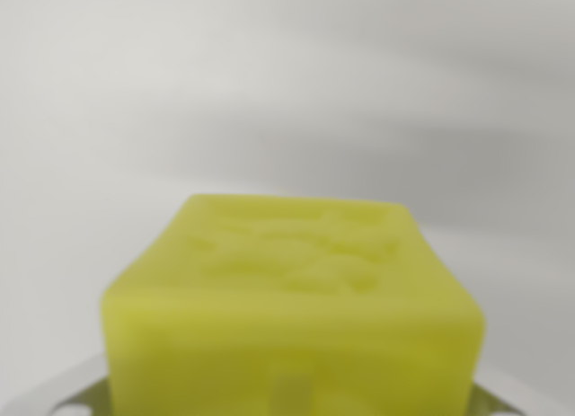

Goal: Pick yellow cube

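Note:
The yellow cube [292,308] fills the lower middle of the wrist view, very close to the camera and blurred. Its top face has shallow embossed dents, and its front face runs off the bottom edge. Curved silvery metal parts [54,396] peek out beside the cube at the bottom left, and more of this silvery metal [508,400] at the bottom right. They seem to belong to my hand. No fingertips can be made out, so whether the cube is held is unclear.
Behind the cube lies a plain pale grey-white surface [269,84], out of focus, with a soft darker shadow band [431,164] across the right half.

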Controlling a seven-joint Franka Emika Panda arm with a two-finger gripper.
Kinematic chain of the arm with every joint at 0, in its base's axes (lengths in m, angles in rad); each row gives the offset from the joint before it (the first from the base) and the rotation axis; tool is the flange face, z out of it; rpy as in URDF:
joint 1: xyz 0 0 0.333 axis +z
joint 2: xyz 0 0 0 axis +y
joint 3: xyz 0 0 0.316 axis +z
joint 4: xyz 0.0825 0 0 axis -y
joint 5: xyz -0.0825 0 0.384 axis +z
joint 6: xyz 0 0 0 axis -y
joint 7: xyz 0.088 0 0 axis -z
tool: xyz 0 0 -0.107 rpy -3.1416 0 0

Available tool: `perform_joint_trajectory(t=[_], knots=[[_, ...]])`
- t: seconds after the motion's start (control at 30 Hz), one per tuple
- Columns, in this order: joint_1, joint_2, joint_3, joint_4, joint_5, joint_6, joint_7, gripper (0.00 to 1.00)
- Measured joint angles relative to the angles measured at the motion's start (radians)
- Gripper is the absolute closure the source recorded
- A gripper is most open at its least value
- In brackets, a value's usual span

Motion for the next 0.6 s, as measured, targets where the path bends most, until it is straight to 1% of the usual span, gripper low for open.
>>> perform_joint_trajectory(t=[0.6], knots=[[-0.001,-0.081,0.0,0.019,-0.008,-0.1,0.006,1.0]])
